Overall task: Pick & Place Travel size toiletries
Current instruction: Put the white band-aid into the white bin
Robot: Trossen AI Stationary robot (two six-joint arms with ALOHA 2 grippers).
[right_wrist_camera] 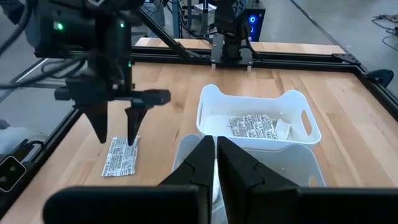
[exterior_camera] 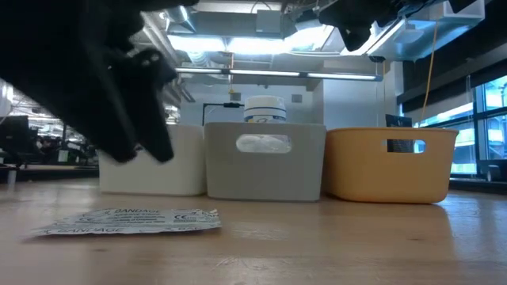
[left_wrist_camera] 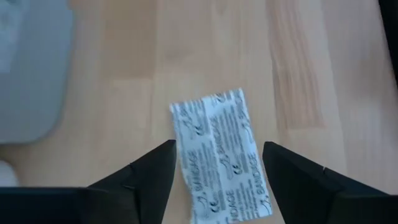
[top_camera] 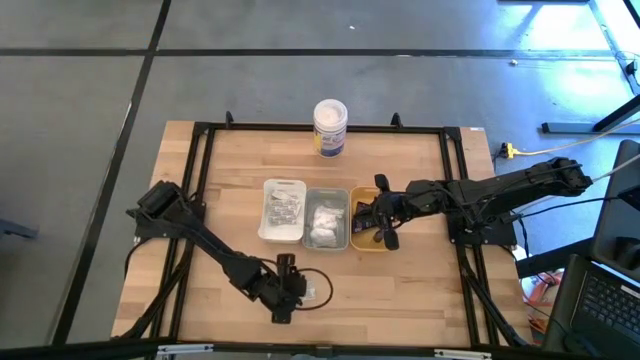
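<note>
One flat silvery printed sachet lies flat on the wood near the table's near edge, also seen as the sachet in the high view and the sachet in the low view. My left gripper hovers over it, open, with one finger on either side and clear of it; the left gripper hangs above the table. My right gripper is shut and empty; the right gripper is over the orange tray. More sachets lie in the white tray.
White tray, grey tray and orange tray stand in a row at mid-table. White wrapped bundles fill the grey tray. A tall white tub stands near the far edge. Bare wood surrounds the sachet.
</note>
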